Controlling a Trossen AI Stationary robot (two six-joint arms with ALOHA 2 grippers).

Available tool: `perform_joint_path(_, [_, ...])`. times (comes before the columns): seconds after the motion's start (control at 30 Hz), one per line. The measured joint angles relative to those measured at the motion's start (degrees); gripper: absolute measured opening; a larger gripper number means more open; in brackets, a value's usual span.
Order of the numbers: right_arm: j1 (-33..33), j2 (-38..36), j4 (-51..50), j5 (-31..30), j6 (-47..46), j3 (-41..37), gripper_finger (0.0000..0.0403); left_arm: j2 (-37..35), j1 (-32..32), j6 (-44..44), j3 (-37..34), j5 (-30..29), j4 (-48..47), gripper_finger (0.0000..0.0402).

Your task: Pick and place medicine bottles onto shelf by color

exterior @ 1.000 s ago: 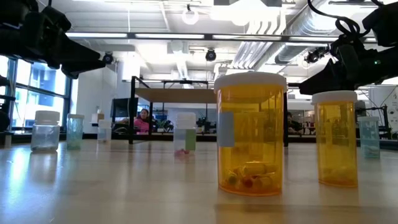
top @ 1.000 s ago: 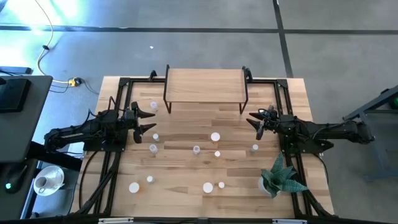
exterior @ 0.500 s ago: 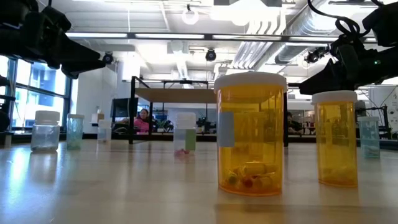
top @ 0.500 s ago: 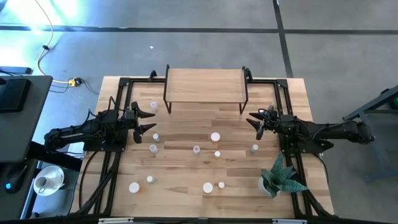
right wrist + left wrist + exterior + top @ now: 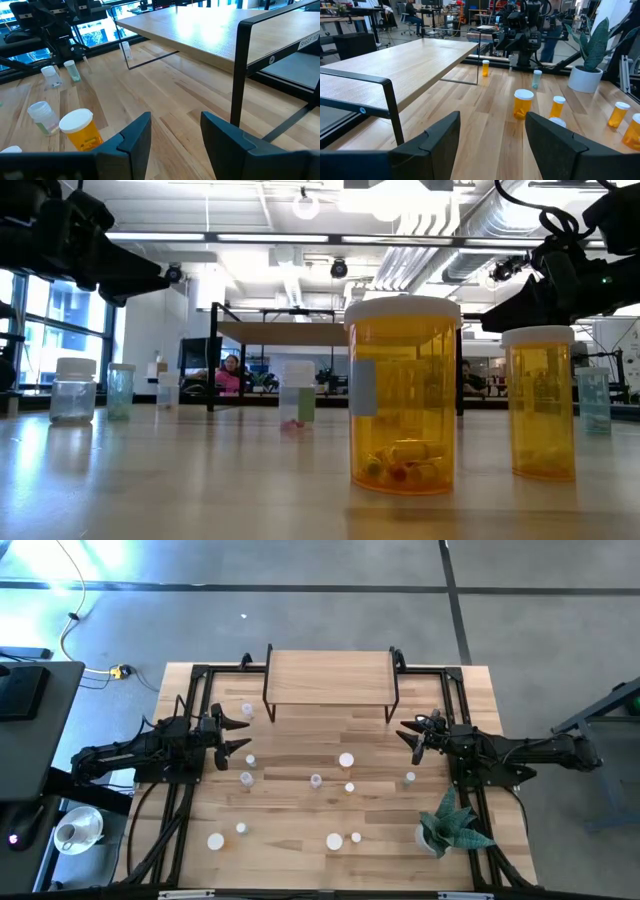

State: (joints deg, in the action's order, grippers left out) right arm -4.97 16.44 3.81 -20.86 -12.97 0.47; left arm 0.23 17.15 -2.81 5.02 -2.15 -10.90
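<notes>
Eleven or so bottles (image 5: 346, 760) stand scattered over the middle and near part of the surface (image 5: 300, 860), none yet on the shelf (image 5: 328, 676). Nearest the low camera, two orange bottles (image 5: 401, 392) stand upright with a few pills in the bottom, so they are probably very light and easy to tip with a careless nudge. Their bodies look like smooth rigid plastic, likely slippery; a squeeze across the round body just under the white cap should hold best, with the claw coming in level.

Farther back, the left claw (image 5: 240, 733) hovers with fingers spread, empty, near two small bottles at the surface's left. The right claw (image 5: 408, 733) hangs opposite, also spread and empty, with a pale bottle (image 5: 410, 778) close by. Beyond both, the shelf stands bare at the far edge on its thin black legs.
</notes>
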Motion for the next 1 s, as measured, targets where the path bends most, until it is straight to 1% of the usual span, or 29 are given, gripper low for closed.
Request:
perform_joint_path(0.93, [0.0,0.0,0.0,0.0,0.0,0.0,0.0162,0.0,0.0,0.0,0.0,0.0,0.0,0.0213])
perform_joint_path(0.97, [0.0,0.0,0.0,0.0,0.0,0.0,0.0162,0.0,0.0,-0.5,0.0,-1.0,0.3,0.0213])
perform_joint_path(1.0, [0.0,0.0,0.0,0.0,0.0,0.0,0.0162,0.0,0.0,-1.8,0.0,-3.6,0.9,0.0213])
